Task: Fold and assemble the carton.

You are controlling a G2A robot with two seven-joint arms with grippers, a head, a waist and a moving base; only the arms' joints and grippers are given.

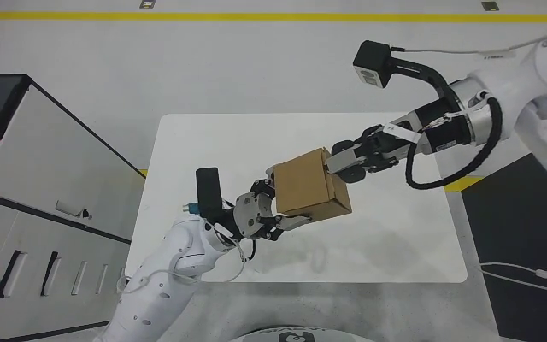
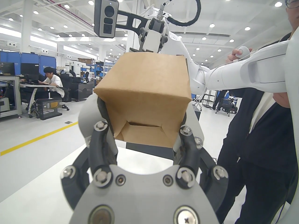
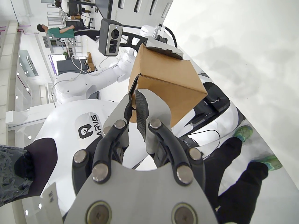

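The carton (image 1: 309,184) is hanging in the air above the middle of the white table (image 1: 402,248), carried between the two arms and touching nothing else. From above it is lying tilted, with its long axis running on a diagonal from the left gripper (image 1: 282,203) at the table's near-left side toward the right gripper (image 1: 335,164) at the far-right side, though it is close to a cube, so the longer side is hard to tell for certain. The left gripper is straddling one end of the brown box, its jaws standing wide apart and pressing on two opposite side walls, with the fingers (image 2: 90,113) lying flat along the cardboard. That end is facing the left wrist camera and is showing a folded panel with a narrow slot across it. The right gripper is taking the opposite end, its jaws almost together and pinching a thin cardboard edge at a corner between the dark ribbed pads (image 3: 142,108). One corner of the carton is pointing down toward the table.
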